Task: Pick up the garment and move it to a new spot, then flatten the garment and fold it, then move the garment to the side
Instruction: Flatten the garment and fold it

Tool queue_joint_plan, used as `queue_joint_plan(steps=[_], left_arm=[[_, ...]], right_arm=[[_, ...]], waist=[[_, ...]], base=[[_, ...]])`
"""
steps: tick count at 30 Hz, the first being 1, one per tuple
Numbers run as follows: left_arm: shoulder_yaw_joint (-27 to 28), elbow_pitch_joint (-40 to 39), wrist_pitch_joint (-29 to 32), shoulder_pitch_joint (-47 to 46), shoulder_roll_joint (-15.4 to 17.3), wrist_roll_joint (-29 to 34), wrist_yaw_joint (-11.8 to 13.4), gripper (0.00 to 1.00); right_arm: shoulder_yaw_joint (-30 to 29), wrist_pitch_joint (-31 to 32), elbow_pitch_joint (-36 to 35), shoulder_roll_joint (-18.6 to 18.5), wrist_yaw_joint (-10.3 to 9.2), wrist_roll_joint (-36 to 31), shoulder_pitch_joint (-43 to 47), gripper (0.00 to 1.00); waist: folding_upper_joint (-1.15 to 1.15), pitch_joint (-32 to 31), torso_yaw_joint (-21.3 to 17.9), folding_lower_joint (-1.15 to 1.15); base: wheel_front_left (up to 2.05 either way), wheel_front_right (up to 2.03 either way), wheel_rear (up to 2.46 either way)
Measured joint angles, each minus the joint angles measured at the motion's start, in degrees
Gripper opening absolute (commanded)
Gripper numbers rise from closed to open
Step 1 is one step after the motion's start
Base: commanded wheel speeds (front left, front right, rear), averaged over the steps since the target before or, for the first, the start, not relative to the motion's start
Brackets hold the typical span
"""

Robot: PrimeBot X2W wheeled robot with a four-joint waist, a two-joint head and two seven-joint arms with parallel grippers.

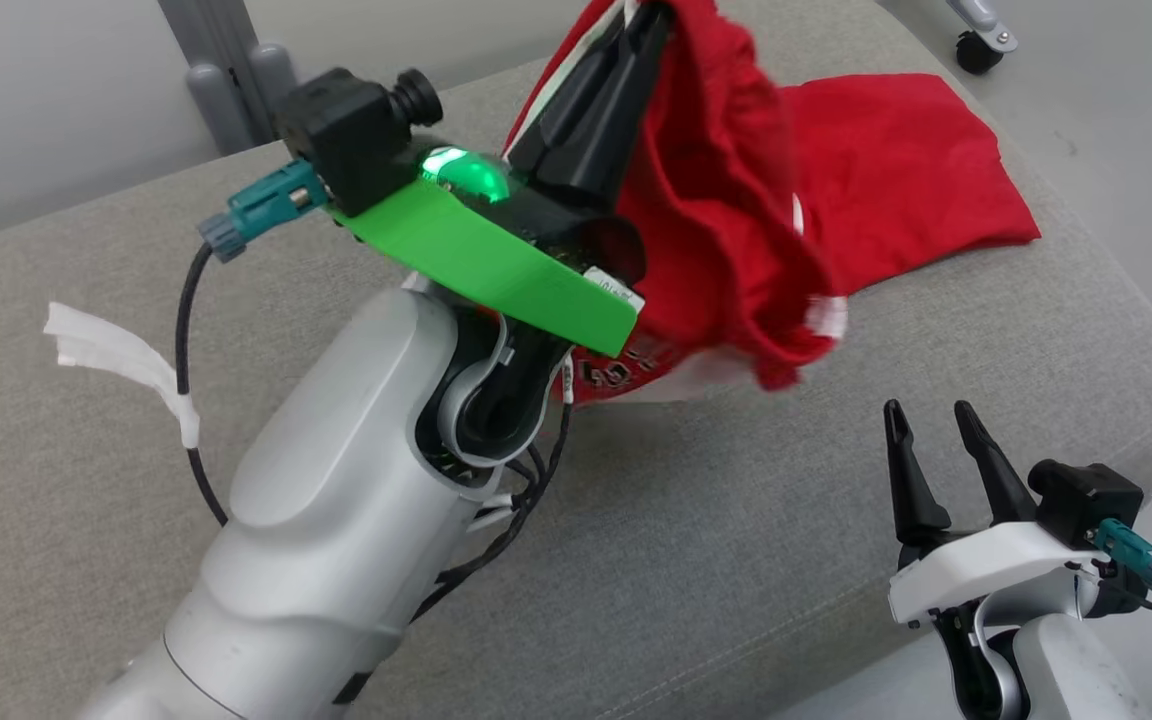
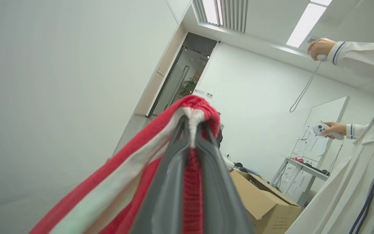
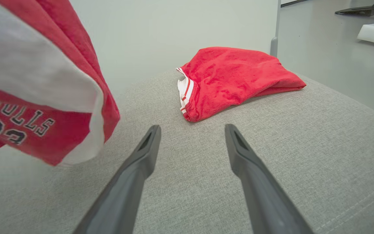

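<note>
**Above the grey cushion: garment lifted on a one-point grip**

Head view: left gripper (image 1: 648,18) is raised, fingers clamped on a bunched edge of the red garment (image 1: 726,200). The cloth hangs off the fingers and down past the wrist. A second red piece (image 1: 896,170) lies flat on the cushion (image 1: 686,560) behind it; from this angle it's unclear whether the two touch. Right gripper (image 1: 931,415) sits low at the near right, fingers apart and empty.

Left wrist view: the fingers pinch a ribbed red-and-white trim, with cloth draped down the left side. A person (image 2: 352,182) stands at right holding controllers (image 2: 323,129). A cardboard box (image 2: 265,201) sits lower down.

Right wrist view: the garment (image 3: 37,123) hangs at left with its printed lettering showing, and its lower edge looks clear of the cushion. The second red piece (image 3: 235,78) lies well apart from it, ahead of the open fingers.

Likely risks:
- Only a narrow bit of trim is held, so a fast swing could pull it out.
- Cloth draped over the left wrist may snag on release and not drop clean.
- A set-down too close to the second piece would overlap the two and make flattening messy.
- The right gripper could reach in and grab a double layer.
</note>
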Motion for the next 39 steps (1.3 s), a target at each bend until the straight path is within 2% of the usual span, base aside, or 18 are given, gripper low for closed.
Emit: queue_joint_plan(steps=[3,6,10,11,12,13,15,18,24,30,34,39], left_arm=[[-0.63,-1.05,-2.5,-1.32,-0.04,-4.21,0.14,0.0],[1.21,2.08,-3.78,0.19,-0.01,-5.47,2.18,0.0],[3.57,12.29,-4.83,4.94,3.22,-2.76,5.22,0.0],[4.54,15.68,-5.14,5.75,3.83,-2.35,5.73,0.2],[4.67,18.57,-5.25,6.08,4.44,-1.35,6.27,1.0],[4.53,22.05,-5.31,6.27,5.16,1.01,6.92,1.0],[6.77,27.66,-5.43,6.72,5.25,1.59,7.68,1.0],[10.05,32.28,-5.54,6.86,4.85,4.44,7.91,1.0],[11.51,37.67,-5.58,8.34,2.74,7.94,5.66,1.0],[10.77,41.1,-5.58,9.56,3.55,11.14,6.37,1.0],[10.83,39.72,-5.16,11.74,2.87,9.65,2.71,1.0],[7.25,36.34,2.34,13.63,1.0,6.59,-0.08,1.0]], right_arm=[[-0.51,0.19,-0.59,-0.22,0.0,-0.36,0.25,1.0],[-0.97,0.41,-1.65,-0.51,0.0,-0.55,0.43,1.0],[-0.96,0.93,-3.33,-1.04,0.0,-1.09,0.4,1.0],[-0.83,1.2,-3.76,-1.1,0.0,-1.2,0.34,1.0],[-0.64,1.45,-4.01,-1.14,0.0,-1.34,0.19,1.0],[-0.36,1.71,-4.38,-1.2,0.0,-1.46,-0.08,1.0],[0.16,2.21,-5.01,-1.21,0.0,-1.55,-0.54,1.0],[0.27,2.75,-5.78,-1.38,0.0,-1.65,-1.22,1.0],[-0.15,3.76,-6.5,-1.71,0.0,-2.02,-1.04,1.0],[-0.27,4.37,-7.03,-1.72,0.0,-2.21,-0.63,1.0],[-0.33,4.47,-7.05,-1.59,0.0,-2.21,0.19,1.0],[-0.29,4.44,-6.99,-1.15,0.0,-2.11,0.76,1.0]], waist=[[0.0,0.05,1.16,0.0],[0.0,0.26,2.77,0.0],[0.0,0.91,5.44,0.0],[0.0,1.15,6.15,0.0],[0.0,1.36,6.71,0.0],[0.0,1.63,7.4,0.0],[0.0,2.21,8.62,0.0],[0.0,3.01,10.17,0.0],[0.0,3.68,13.4,0.0],[0.0,2.91,16.04,0.0],[0.0,1.75,16.95,0.0],[0.0,0.65,17.4,0.0]], base=[[0.0,0.0,0.0],[0.0,0.0,0.0],[0.0,0.0,0.0],[0.0,0.0,0.0],[0.0,0.0,0.0],[0.0,0.0,0.0],[0.0,0.0,0.0],[0.0,0.0,0.0],[0.0,0.0,0.0],[0.0,0.0,0.0],[0.0,0.0,0.0],[0.0,0.0,0.0]])
